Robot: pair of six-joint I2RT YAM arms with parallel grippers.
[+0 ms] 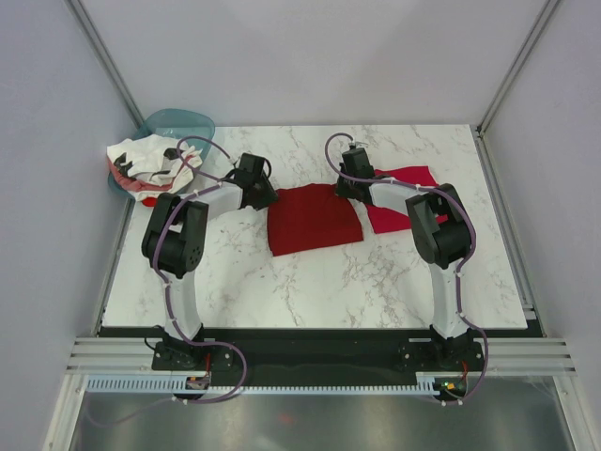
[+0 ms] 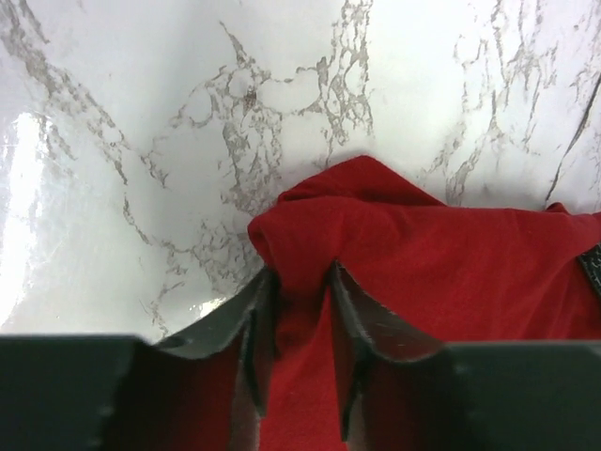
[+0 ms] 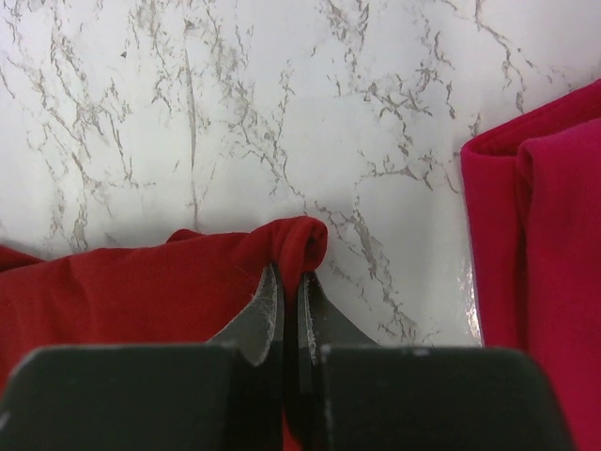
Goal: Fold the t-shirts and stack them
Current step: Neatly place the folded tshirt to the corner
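Observation:
A dark maroon-red t-shirt (image 1: 315, 219) lies folded in the middle of the marble table. My left gripper (image 1: 268, 195) is at its far left corner. In the left wrist view the jaws (image 2: 300, 277) stand apart, straddling a raised fold of the maroon cloth (image 2: 451, 263). My right gripper (image 1: 343, 188) is at the far right corner, shut (image 3: 289, 277) on a rolled edge of the same shirt (image 3: 141, 282). A brighter crimson-pink t-shirt (image 1: 413, 176) lies flat to the right, partly under the right arm, and its edge (image 3: 545, 235) shows in the right wrist view. White t-shirts with black and red marks (image 1: 141, 162) are heaped at the far left.
A teal translucent basin (image 1: 183, 122) sits at the far left corner behind the white heap. Grey walls close in the table on three sides. Bare marble (image 1: 310, 291) lies between the maroon shirt and the near edge.

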